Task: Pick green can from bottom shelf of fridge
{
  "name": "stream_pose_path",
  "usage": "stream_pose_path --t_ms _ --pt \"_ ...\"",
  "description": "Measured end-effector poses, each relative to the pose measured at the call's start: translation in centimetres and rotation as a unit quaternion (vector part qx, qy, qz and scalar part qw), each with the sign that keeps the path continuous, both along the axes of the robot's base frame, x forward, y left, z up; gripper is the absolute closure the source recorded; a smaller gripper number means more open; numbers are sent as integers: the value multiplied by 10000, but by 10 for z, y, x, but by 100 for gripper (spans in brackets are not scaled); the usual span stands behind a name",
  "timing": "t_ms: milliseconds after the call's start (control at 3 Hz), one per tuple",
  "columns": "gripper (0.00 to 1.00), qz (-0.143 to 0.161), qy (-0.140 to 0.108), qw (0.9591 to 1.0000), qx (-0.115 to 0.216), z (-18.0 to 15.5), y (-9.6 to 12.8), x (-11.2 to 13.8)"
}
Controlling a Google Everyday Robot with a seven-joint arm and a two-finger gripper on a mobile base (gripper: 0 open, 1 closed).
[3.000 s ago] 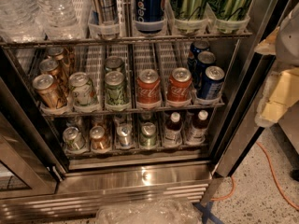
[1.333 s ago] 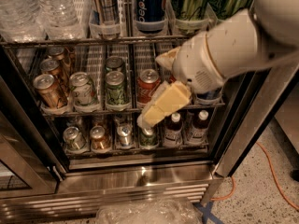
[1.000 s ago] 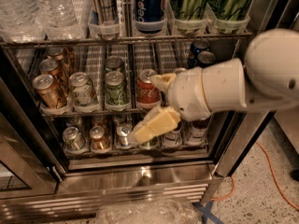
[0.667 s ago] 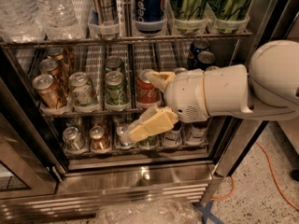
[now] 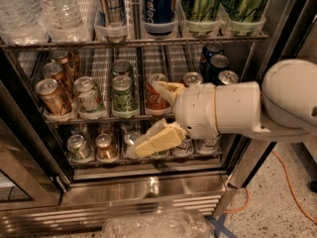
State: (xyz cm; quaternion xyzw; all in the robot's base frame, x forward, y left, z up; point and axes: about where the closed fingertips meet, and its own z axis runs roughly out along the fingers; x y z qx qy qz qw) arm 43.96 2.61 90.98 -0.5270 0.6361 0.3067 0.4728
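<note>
The gripper (image 5: 148,118) reaches from the right into the open fridge (image 5: 148,195). Its two pale fingers (image 5: 157,141) are spread wide and hold nothing. The upper finger crosses a red Coca-Cola can (image 5: 153,102); the lower one lies in front of the bottom shelf (image 5: 99,164). The green can (image 5: 161,154) stands there mid-row, mostly hidden behind that finger. It is probably fairly light, rigid but easily dented, and smooth, perhaps slick from the cold, so it is best gripped across the middle of its body. A blue can (image 5: 159,4) above reads "pepsi".
</note>
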Motion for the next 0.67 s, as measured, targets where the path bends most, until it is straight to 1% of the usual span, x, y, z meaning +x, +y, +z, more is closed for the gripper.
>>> stream_pose_path --t_ms 333,667 --pt "0 -202 -96 9989 403 -35 7 -12" --pt "0 -432 240 9966 659 -93 11 -19"
